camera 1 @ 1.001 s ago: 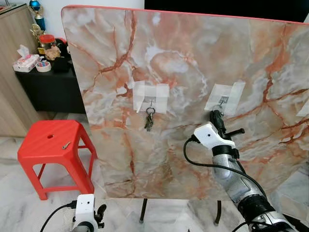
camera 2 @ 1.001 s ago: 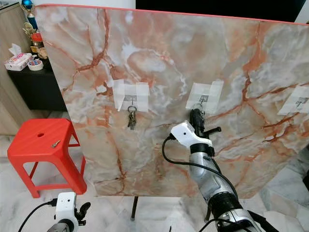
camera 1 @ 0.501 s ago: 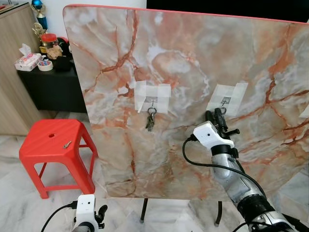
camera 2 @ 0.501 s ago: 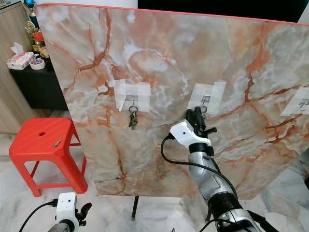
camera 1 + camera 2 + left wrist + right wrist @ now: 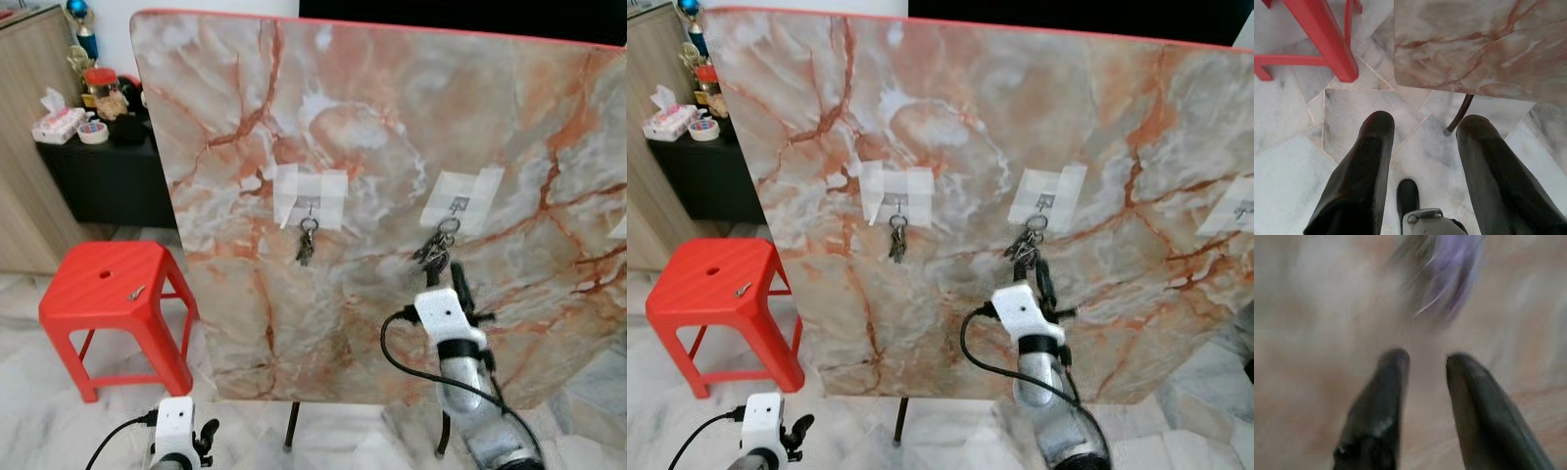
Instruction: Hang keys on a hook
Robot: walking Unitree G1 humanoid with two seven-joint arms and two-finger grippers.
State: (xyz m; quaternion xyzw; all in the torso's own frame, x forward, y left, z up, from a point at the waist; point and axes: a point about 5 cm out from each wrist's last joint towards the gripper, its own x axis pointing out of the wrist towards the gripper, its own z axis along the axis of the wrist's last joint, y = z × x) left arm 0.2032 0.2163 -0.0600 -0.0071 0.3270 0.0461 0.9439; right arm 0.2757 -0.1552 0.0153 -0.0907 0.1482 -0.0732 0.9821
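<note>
An upright marble board carries taped hooks. On the left hook hangs one bunch of keys. A second bunch of keys hangs from the middle hook. My right gripper is just below that bunch, open and apart from it. In the right wrist view the keys are a blur beyond the parted fingers. My left gripper hangs low and open over the floor, near the board's lower edge.
A red stool with a small metal object on it stands left of the board. Behind it is a black cabinet with a tissue box and tape. A third taped hook is at the right edge. Board legs meet the tiled floor.
My right gripper has let go of the keys, which now hang on the middle hook. The gripper has dropped down away from the hook. The left arm stays idle.
</note>
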